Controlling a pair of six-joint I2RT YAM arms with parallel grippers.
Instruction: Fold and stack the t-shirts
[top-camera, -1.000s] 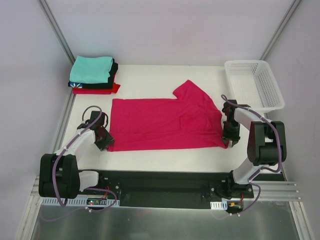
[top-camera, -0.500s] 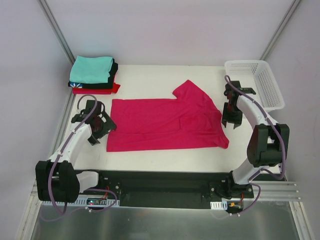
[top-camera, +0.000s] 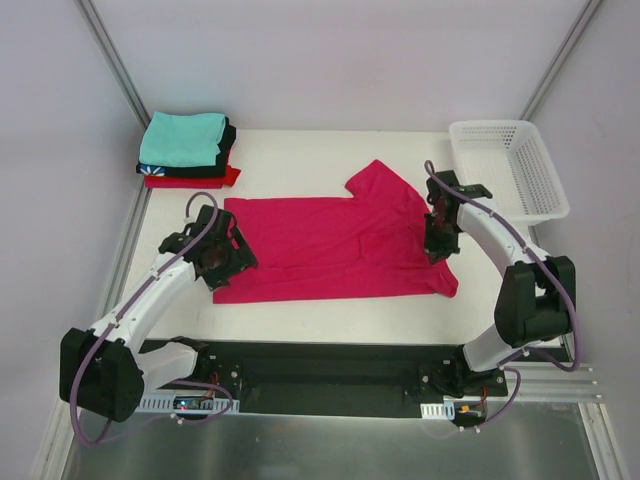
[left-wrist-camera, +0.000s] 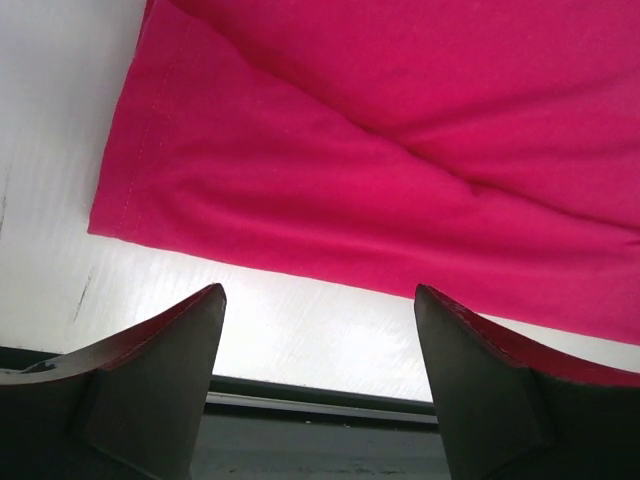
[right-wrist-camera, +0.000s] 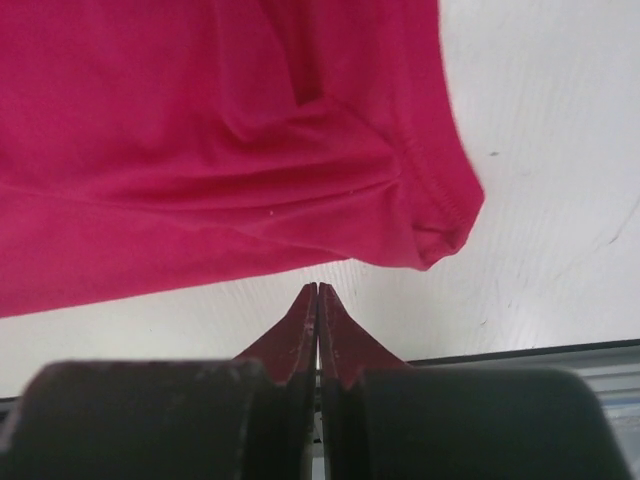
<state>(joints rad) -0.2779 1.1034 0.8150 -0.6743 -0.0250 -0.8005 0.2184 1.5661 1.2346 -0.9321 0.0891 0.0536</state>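
Observation:
A crimson-pink t-shirt (top-camera: 330, 245) lies spread flat in the middle of the white table, one sleeve pointing to the far side. My left gripper (top-camera: 226, 260) hangs over the shirt's near left corner. In the left wrist view it (left-wrist-camera: 318, 295) is open with nothing between its fingers, and the shirt's hem (left-wrist-camera: 400, 150) lies just beyond the tips. My right gripper (top-camera: 436, 243) is over the shirt's right edge. In the right wrist view it (right-wrist-camera: 317, 288) is shut and empty, close to the shirt's rumpled corner (right-wrist-camera: 440, 220). Folded t-shirts are stacked at the far left: teal (top-camera: 183, 138) on black (top-camera: 225, 150) on red (top-camera: 195, 181).
A white plastic mesh basket (top-camera: 506, 165) stands at the far right corner of the table. The black rail with the arm bases (top-camera: 330, 365) runs along the near edge. Metal frame posts (top-camera: 115, 60) rise at the back corners.
Both arms moved inward over the shirt. The left jaws went from about a third open to wide open. The right jaws closed fully. The shirt itself lies nearly as before.

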